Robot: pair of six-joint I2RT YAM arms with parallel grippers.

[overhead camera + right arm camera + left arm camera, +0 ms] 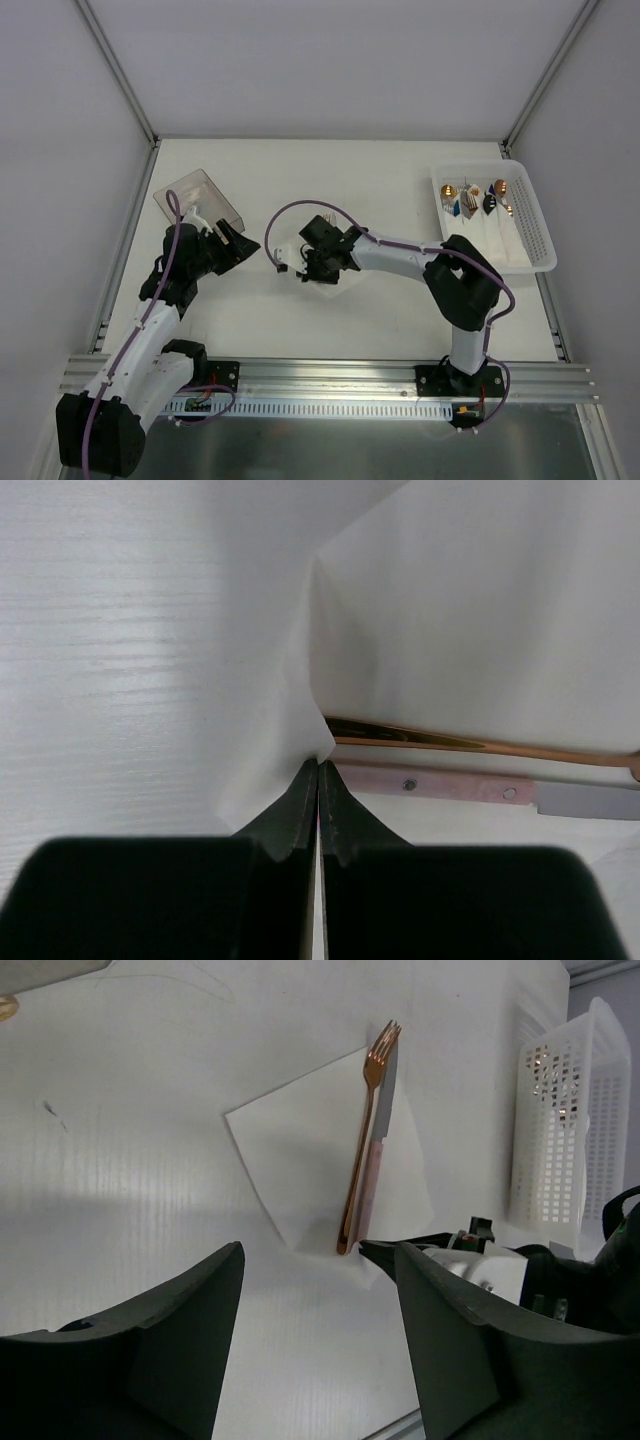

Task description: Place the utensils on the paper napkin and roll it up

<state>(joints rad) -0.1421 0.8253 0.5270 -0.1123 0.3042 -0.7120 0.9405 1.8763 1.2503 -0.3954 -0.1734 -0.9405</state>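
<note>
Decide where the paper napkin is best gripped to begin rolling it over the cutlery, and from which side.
Pinch the free edge at the corner beside the handle ends of the fork and knife, coming in low over the table from that side. The paper napkin lies flat and thin, so only its edge offers the jaws purchase. The right gripper is shut there.

From above, the right arm point(395, 255) apparently hides the utensils point(373, 1175).

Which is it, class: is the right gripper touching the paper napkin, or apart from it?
Touching. The right wrist view shows the right gripper shut on a raised corner of the paper napkin, with no gap between them.
</note>
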